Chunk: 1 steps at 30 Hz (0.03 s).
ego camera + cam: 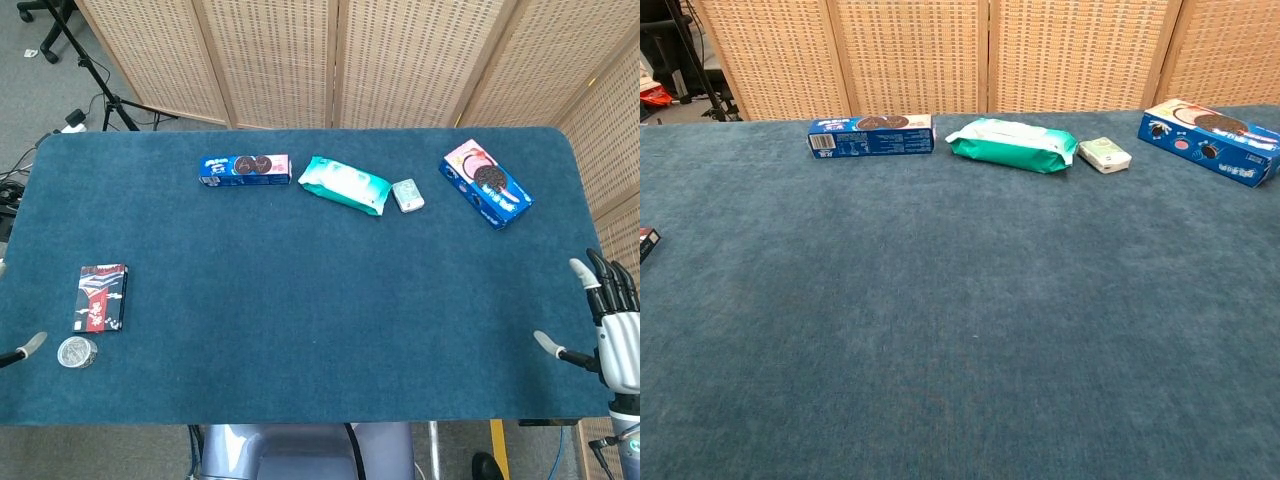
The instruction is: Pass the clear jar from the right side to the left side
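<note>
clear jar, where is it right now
In the head view the clear jar stands at the table's near left edge, just in front of the dark packet.

No legible wording on the table's packages

Print on the long blue cookie box point(871, 135) at eleven o'clock and the blue cookie box point(1210, 140) at two o'clock is probably branding, but too small to read.
</note>
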Motion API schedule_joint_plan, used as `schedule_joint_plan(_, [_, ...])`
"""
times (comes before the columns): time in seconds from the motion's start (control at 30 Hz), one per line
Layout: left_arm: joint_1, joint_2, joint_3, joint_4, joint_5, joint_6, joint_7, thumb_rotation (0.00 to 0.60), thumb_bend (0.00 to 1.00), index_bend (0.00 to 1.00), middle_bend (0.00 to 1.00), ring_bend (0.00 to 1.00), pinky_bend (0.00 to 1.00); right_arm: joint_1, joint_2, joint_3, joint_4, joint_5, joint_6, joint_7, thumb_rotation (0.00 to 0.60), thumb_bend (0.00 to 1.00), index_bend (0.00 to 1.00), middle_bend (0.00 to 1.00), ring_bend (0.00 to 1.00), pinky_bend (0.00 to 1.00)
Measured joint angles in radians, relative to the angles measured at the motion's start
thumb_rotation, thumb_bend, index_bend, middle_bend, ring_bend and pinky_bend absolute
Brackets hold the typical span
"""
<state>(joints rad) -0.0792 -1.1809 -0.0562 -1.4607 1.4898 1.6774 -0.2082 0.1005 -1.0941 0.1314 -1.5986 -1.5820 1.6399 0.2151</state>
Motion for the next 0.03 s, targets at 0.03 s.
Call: schedule_joint_plan(0.03, [-0.001, 0.006, -0.005, -0.035, -0.005, -0.003, 0.022, 0.6, 0.0, 0.0, 0.0, 0.0, 0.0, -0.001, -0.004, 0.001, 0.002, 0.0, 0.003, -0.004, 0.6, 0.0, 0.07, 0.0, 0.0, 0.0])
